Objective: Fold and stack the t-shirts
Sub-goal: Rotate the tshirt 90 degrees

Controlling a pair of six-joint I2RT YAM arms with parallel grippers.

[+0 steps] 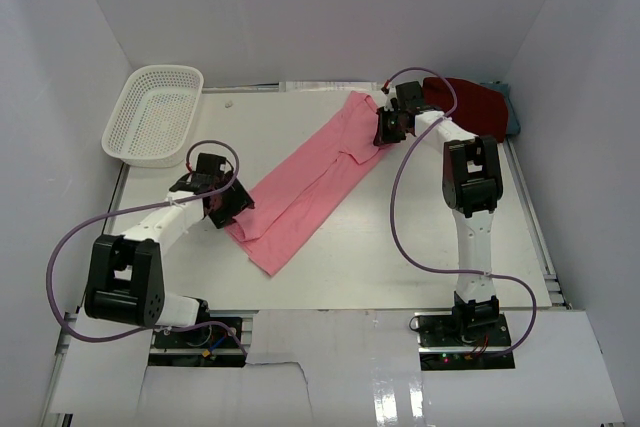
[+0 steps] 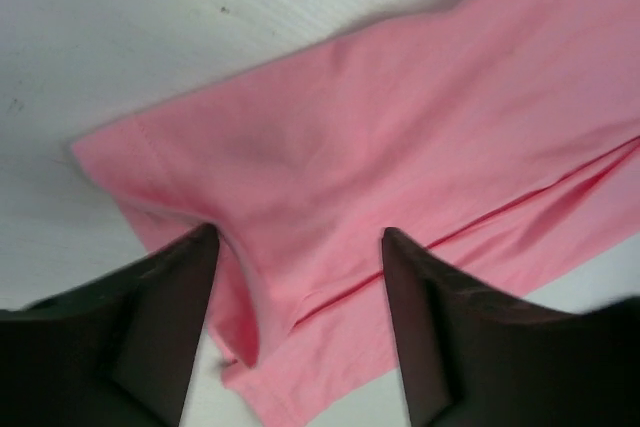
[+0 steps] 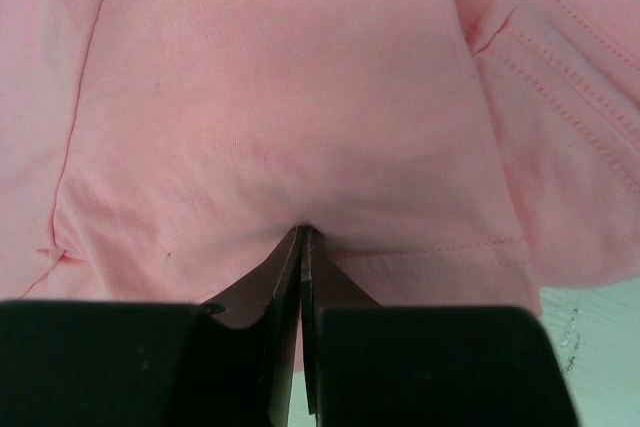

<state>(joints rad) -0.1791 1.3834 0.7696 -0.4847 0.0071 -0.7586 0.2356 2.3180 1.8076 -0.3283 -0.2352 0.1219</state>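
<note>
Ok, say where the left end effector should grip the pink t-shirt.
Likely the near end of the pink t-shirt, at its doubled edge, from above: the strip lies flat and diagonal, the right end effector pinches the far end, and the open left end effector straddles that edge.

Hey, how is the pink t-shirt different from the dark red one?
The pink t-shirt lies in a long strip slanting across the middle of the table; the dark red t-shirt sits bunched at the far right corner. The right gripper is shut on the pink one's far end and the left gripper has open jaws around its near end; no gripper holds the dark red one. Both rest on the table.
</note>
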